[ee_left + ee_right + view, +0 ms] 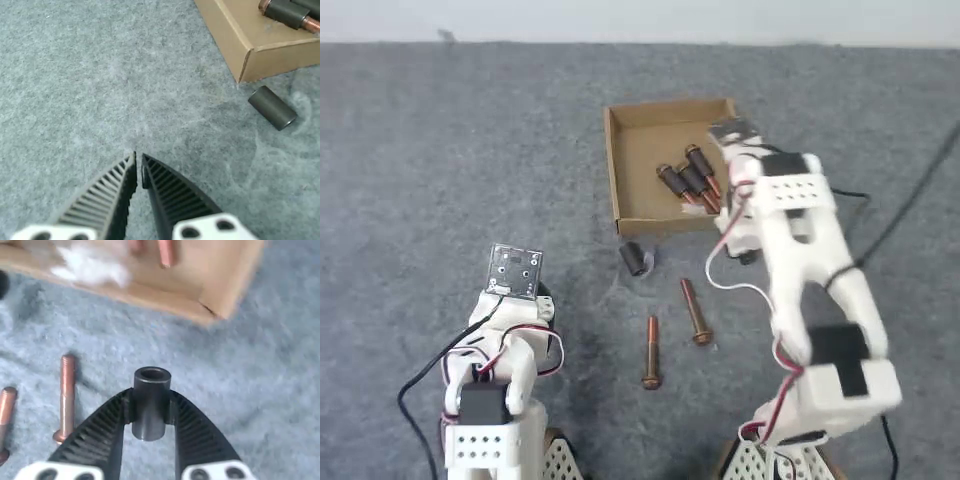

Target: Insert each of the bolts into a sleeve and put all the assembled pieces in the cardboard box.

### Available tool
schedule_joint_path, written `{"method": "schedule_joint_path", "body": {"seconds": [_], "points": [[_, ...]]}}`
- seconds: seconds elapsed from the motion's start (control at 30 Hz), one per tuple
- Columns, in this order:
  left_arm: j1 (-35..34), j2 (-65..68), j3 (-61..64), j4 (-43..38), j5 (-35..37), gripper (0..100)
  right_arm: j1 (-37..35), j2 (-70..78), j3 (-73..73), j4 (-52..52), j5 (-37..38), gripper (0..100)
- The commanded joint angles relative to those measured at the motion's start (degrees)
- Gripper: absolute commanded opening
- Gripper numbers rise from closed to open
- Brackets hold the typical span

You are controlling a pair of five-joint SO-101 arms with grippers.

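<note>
Right claw (150, 397) clamps matte black tubular sleeve (151, 385) | left claw (138, 161) closed, empty | coppery bolt (65, 395) on grey felt (75, 75)

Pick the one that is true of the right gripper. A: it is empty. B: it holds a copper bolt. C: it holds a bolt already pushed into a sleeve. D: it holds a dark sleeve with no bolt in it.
D: the right gripper is shut on an upright dark sleeve whose bore shows open at the top, while a bolt lies apart from it.
</note>
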Motion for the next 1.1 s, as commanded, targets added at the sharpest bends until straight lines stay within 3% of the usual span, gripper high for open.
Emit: {"method": "schedule_joint_path", "body": {"seconds": [0.0,0.43,0.73,0.87,1.07], "points": [[-0.3,-0.1,-0.8,-0.9,-0.4,1,2.7,-9.9,4.2,0.7,-1.0,0.6],[-2.1,-0.4,-0.8,-4.1,-0.4,1,18.7,-35.2,34.1,-4.9,-0.8,0.7],[-5.5,-0.2,-0.8,-6.3,-9.1,1,45.1,-40.1,46.2,-17.3,-4.3,0.7],[-1.9,-0.1,-1.1,-6.4,-9.7,1,57.5,-40.1,48.4,-18.2,-5.3,0.7],[3.8,0.1,-1.8,-6.0,-9.7,1,61.9,-40.1,52.2,-19.9,-1.8,0.7]]}}
